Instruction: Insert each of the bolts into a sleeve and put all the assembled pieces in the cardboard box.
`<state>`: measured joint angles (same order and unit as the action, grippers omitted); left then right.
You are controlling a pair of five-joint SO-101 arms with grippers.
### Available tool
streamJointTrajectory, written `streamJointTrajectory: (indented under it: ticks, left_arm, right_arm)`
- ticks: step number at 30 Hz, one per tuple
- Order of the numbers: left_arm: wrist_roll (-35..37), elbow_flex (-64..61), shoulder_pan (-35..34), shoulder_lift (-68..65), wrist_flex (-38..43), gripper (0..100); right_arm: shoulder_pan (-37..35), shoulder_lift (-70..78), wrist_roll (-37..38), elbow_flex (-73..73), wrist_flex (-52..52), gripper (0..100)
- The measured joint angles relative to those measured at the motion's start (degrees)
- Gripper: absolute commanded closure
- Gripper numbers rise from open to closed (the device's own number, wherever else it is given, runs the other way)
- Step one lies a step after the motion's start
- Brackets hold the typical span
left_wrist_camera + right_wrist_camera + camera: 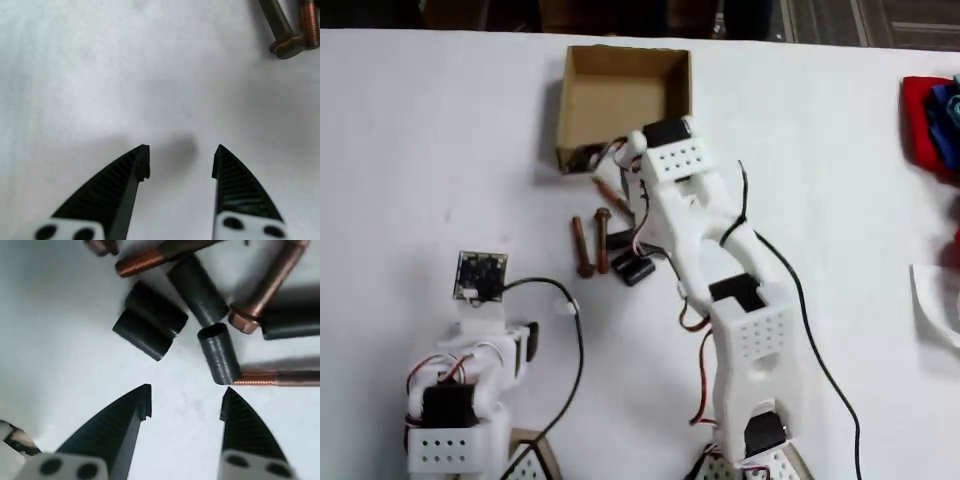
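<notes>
Left arm (460, 395) and right arm (705, 225): white plastic, hole-dotted panels (760, 335), black motors (448, 405), red and black cables (580, 350), ribbed black fingers (117, 187).

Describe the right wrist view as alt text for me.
The right pincer hangs open over the white table, facing a jumbled cluster of black sleeves and copper bolts lying flat just beyond its tips.

The cardboard box (620, 100) is set near the far edge of the tabletop (440, 120), about midway along it. Two bolts (583, 245) are laid side by side just before the box, with sleeves (636, 268) clustered just to their right. A cloth (925, 120) is placed at the right edge.
</notes>
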<state>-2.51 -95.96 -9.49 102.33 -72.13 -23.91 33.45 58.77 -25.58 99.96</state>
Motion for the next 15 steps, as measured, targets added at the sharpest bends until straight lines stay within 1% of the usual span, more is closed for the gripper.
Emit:
streamJointTrajectory:
  ticks: [3, 7, 10, 15]
  left_arm:
    - [0.00, 0.00, 0.00, 0.00, 0.00, 78]
    - [0.00, 0.00, 0.00, 0.00, 0.00, 78]
    - [0.00, 0.00, 0.00, 0.00, 0.00, 78]
    - [0.00, 0.00, 0.00, 0.00, 0.00, 78]
  right_arm:
    - [-0.18, -0.18, 5.63, 0.62, 0.00, 78.3]
    - [0.00, -0.09, 9.93, 0.70, -0.70, 78.3]
    - [-0.35, 2.55, 11.96, -0.53, -0.79, 78.3]
    - [-0.44, 7.65, 12.40, -6.07, -0.88, 78.3]
